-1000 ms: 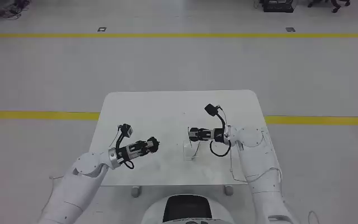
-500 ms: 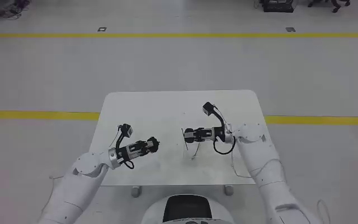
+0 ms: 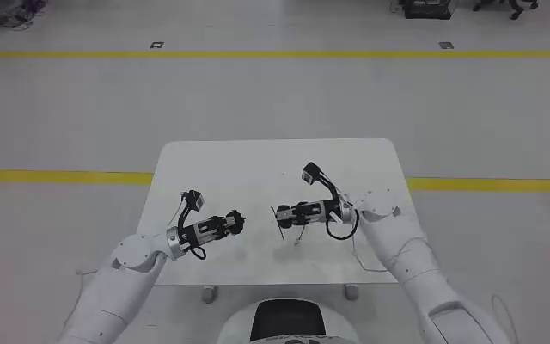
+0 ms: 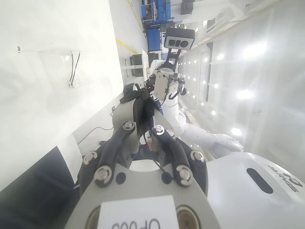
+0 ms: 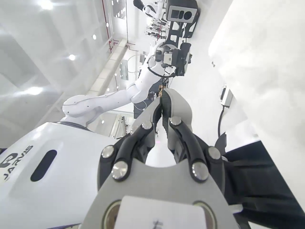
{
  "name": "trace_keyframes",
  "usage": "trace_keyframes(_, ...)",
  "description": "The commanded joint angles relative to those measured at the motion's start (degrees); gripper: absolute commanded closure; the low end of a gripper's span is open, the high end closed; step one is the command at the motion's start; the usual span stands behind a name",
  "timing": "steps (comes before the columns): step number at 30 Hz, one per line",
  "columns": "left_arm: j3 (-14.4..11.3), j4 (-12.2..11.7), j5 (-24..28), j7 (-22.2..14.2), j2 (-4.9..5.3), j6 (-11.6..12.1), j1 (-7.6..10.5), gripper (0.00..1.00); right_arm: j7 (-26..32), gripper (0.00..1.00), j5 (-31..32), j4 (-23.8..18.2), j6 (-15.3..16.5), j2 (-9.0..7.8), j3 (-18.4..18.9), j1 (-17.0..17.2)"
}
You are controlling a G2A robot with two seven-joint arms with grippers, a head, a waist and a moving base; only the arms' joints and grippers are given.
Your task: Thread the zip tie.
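Observation:
A thin black zip tie [image 3: 277, 216] stands roughly upright over the middle of the white table [image 3: 215, 163]. My right gripper [image 3: 280, 214] is shut on it. In the right wrist view the fingertips [image 5: 166, 97] are pressed together with only a sliver of the tie [image 5: 161, 89] poking out. My left gripper [image 3: 235, 220] hovers a short way to the left, tips pointing at the tie, and its fingers [image 4: 138, 103] are shut. A dark bit at their tips is too unclear to name. A small gap separates the two grippers.
A clear plastic bag [image 3: 297, 235] lies flat on the table just below-right of the right gripper. The left wrist view shows another black tie [image 4: 74, 69] inside this bag [image 4: 57, 58]. Bare tabletop extends toward the far edge and the left.
My right gripper has moved left from the clear bag toward the left gripper, carrying the zip tie with it. The left arm has stayed still.

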State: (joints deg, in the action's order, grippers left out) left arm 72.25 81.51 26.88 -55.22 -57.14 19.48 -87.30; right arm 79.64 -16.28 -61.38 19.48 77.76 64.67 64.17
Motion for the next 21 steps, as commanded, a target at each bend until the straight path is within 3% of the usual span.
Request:
trace_keyframes(1,0.0,0.0,0.0,0.0,0.0,0.0,0.0,1.0,0.0,1.0,0.1,0.04,0.0,0.0,-0.01,-0.03)
trace_keyframes(10,0.0,0.0,0.0,0.0,0.0,0.0,0.0,1.0,-1.52,1.0,0.9,-0.52,0.0,-0.02,-0.01,0.07)
trace_keyframes(16,-2.77,2.04,-3.43,6.94,-0.4,-2.81,-1.27,1.0,-11.05,1.0,5.96,-12.1,0.0,-0.37,1.06,5.39)
trace_keyframes(21,-3.66,4.21,-4.88,12.03,-0.53,-4.69,-2.65,1.0,-18.96,1.0,13.71,-17.81,0.0,-0.69,1.4,9.42)
